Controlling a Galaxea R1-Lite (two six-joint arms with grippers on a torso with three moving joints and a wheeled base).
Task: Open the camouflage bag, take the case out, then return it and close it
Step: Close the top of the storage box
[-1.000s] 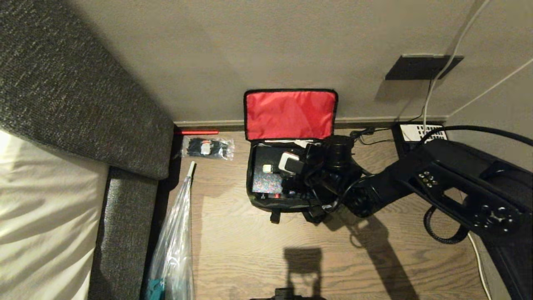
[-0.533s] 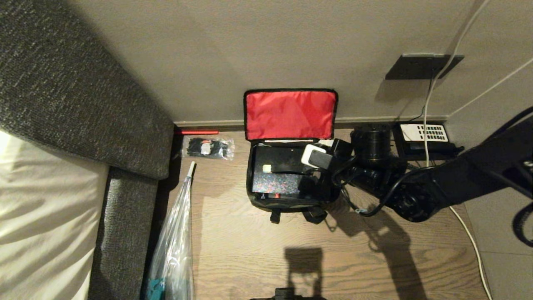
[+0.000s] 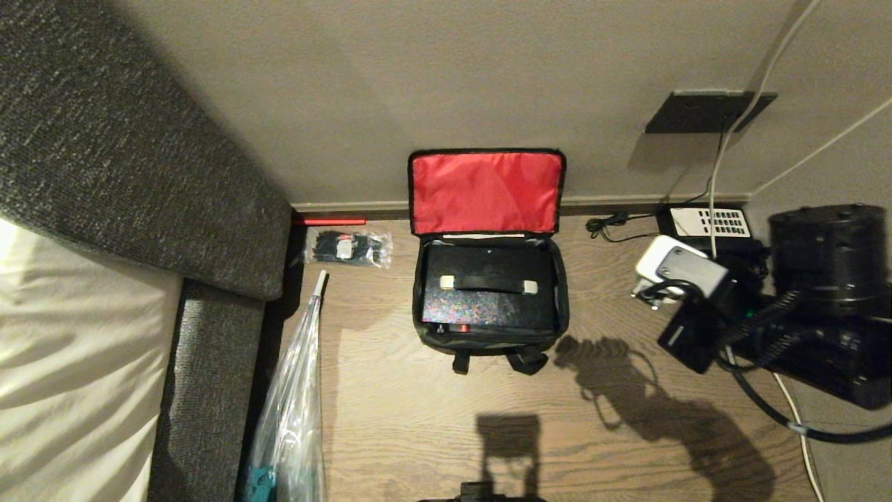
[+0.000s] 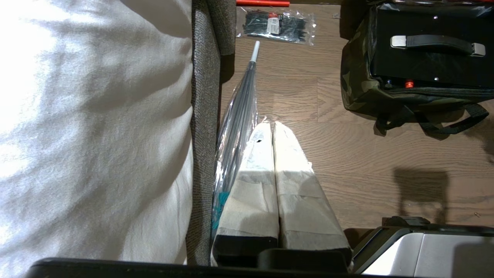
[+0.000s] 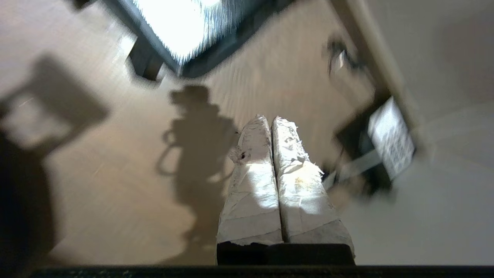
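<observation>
The camouflage bag (image 3: 488,338) stands open on the wood floor, its red-lined lid (image 3: 486,192) leaning back against the wall. The black case (image 3: 488,296) lies inside it, handle (image 3: 488,284) on top and a small red button (image 3: 460,327) at the front edge. The left wrist view shows the bag's side (image 4: 357,77) and the case (image 4: 424,61). My right arm (image 3: 801,314) hangs to the right of the bag, well clear of it. My right gripper (image 5: 269,119) is shut and empty above the floor. My left gripper (image 4: 269,124) is shut, parked by the sofa edge.
A grey sofa (image 3: 139,174) with a white cushion fills the left. A packet of black cable ties (image 3: 348,249) and a plastic-sleeved umbrella (image 3: 293,404) lie left of the bag. A telephone (image 3: 707,223) and cables sit by the wall at the right.
My right arm has pulled out of the bag and swung away to the right, and its gripper has shut with nothing in it. The case now shows uncovered inside the bag.
</observation>
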